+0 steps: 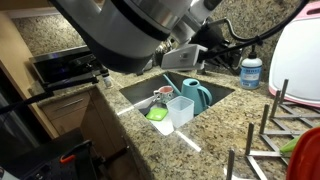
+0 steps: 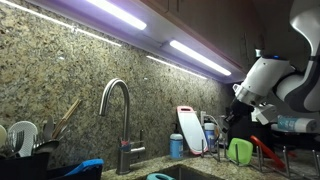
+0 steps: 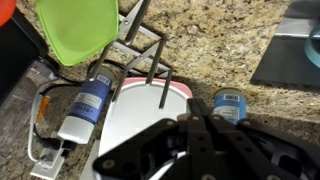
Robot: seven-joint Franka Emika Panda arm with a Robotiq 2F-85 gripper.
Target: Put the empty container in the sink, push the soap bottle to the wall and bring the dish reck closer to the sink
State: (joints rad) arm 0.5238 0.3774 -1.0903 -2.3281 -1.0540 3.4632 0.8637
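The empty container [image 1: 181, 110] stands upright in the sink [image 1: 138, 93], beside a teal jug [image 1: 196, 94]. The soap bottle [image 1: 250, 70] is on the counter close to the wall [image 1: 245, 25]; in the wrist view the soap bottle [image 3: 230, 105] sits just right of my fingertips. My gripper [image 3: 195, 124] is shut with nothing in it, above the counter's back edge, near a white cutting board [image 3: 135, 115]. In an exterior view my gripper [image 2: 241, 108] hangs over the dish reck [image 2: 272, 155]. The dish reck's prongs [image 3: 150, 55] show ahead of it, and the dish reck [image 1: 268, 128] stands right of the sink.
A green lid [image 3: 80, 30] rests in the rack. A second blue-labelled bottle [image 3: 90, 100] stands right of the cutting board. A mug [image 1: 163, 95] and a green item [image 1: 158, 114] are in the sink. The faucet [image 2: 120, 115] and a utensil caddy [image 2: 33, 168] stand further along the wall.
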